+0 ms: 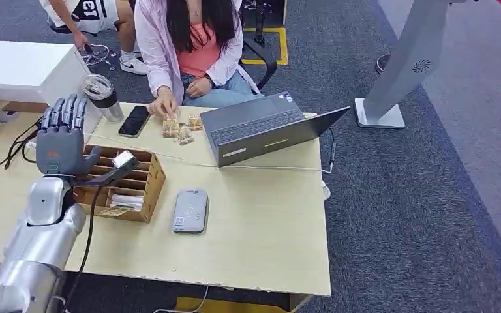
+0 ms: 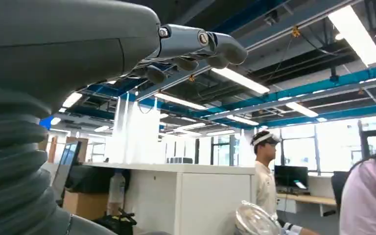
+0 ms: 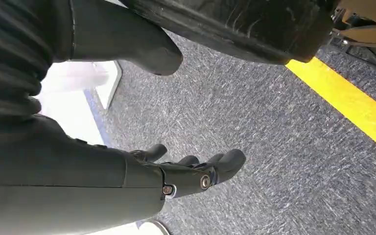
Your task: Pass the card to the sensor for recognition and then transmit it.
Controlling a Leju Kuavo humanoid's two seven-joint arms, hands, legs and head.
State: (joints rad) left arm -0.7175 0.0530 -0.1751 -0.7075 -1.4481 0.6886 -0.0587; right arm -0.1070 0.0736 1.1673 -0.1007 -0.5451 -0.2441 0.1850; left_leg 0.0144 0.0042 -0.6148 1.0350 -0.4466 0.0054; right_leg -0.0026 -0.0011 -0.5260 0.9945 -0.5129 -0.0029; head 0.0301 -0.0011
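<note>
A wooden card box (image 1: 151,184) stands on the table's left side, with white cards (image 1: 127,201) lying in its near slot. The grey card sensor (image 1: 190,210) lies flat just right of the box. My left hand (image 1: 62,137) is raised over the box's left end, fingers (image 2: 196,44) straight and pointing up, thumb out to the side, nothing gripped. My right hand (image 3: 191,171) hangs beside my body over the carpet, fingers loosely extended and empty.
A person sits at the far side with a hand on small wooden pieces (image 1: 181,127). An open laptop (image 1: 261,127), a black phone (image 1: 134,120) and a lidded tumbler (image 1: 102,98) stand along the far edge. A white cable (image 1: 248,167) crosses the table.
</note>
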